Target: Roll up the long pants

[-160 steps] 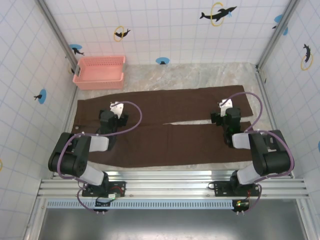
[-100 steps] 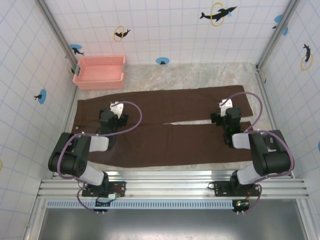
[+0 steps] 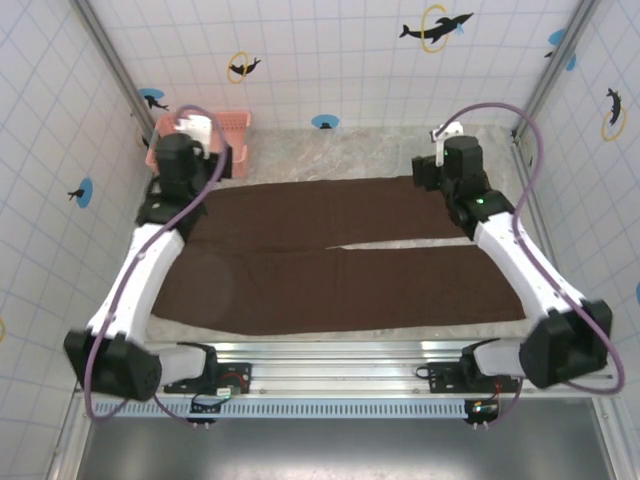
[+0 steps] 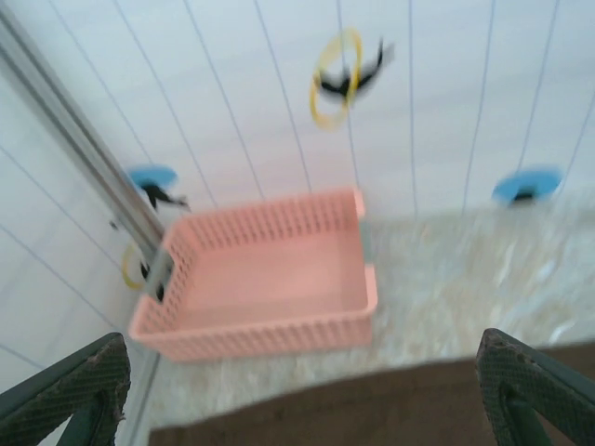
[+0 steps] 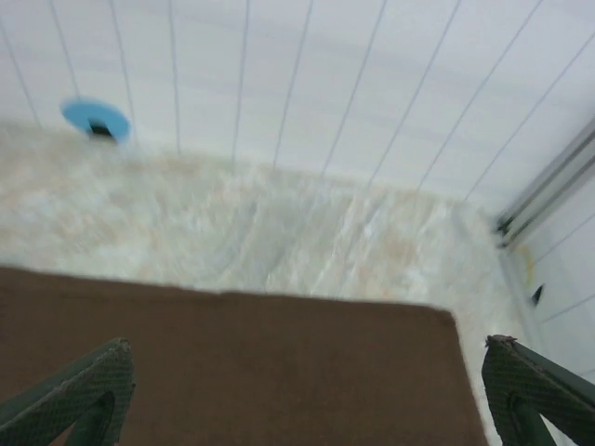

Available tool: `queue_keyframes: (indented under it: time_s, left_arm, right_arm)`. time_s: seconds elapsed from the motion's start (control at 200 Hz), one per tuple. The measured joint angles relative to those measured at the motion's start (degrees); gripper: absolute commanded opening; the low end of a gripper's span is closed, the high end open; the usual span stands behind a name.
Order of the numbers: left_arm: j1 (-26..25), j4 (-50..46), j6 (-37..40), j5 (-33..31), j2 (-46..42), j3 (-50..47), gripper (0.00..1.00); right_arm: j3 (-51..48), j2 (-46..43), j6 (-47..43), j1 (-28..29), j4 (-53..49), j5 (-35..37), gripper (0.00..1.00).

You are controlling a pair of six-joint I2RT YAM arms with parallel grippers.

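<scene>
Both pairs of jaws stand wide apart and hold nothing: the left gripper (image 4: 299, 372) hangs over the far left corner of the long pants (image 3: 340, 250), just in front of the pink basket (image 4: 270, 269), and the right gripper (image 5: 307, 372) hangs over the far right corner of the cloth, where the upper leg ends. Beneath them lies a pale, marbled tabletop (image 3: 360, 150), bare along its far strip. White tiled walls close it in on three sides, dotted with small dolphin stickers, some in yellow rings and some on blue discs. Aluminium posts rise at the two far corners, and a metal rail (image 3: 340, 365) runs along the near edge where the arms are bolted. By count there are two arms, two grippers, one basket and one pair of pants with two legs. The pants lie flat and unrolled across the middle of the table, waist to the left, with the legs running side by side to the right and a narrow slit of table showing between them. The basket sits in the far left corner against the wall, just beyond the waist, and looks empty in the left wrist view.
</scene>
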Motion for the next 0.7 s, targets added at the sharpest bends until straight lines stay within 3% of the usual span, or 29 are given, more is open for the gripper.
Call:
queue_keyframes:
  time_s: [0.08, 0.145, 0.33, 0.555, 0.701]
  left_arm:
    - [4.79, -6.38, -3.41, 2.38, -6.84, 1.99, 0.97]
    - [9.57, -12.09, -7.13, 3.45, -10.62, 2.71, 0.97]
    - [28.98, -23.28, -15.67, 13.75, -14.25, -3.78, 0.96]
    - [47.95, -27.17, -24.06, 31.52, -8.81, -23.41, 0.88]
    - [51.98, -29.05, -25.70, 37.00, -4.11, -28.11, 0.89]
  right_arm:
    - [0.74, -6.36, 2.05, 2.56, -5.97, 5.14, 0.99]
    - [-1.53, -11.06, 6.29, 0.55, -9.33, 8.28, 0.99]
    - [-17.29, -25.51, 20.70, -17.14, -18.73, 10.40, 0.99]
    - [-34.77, -41.94, 35.93, -37.90, -28.89, 3.06, 0.99]
    - [-41.33, -42.07, 41.79, -40.76, -29.88, -2.03, 0.99]
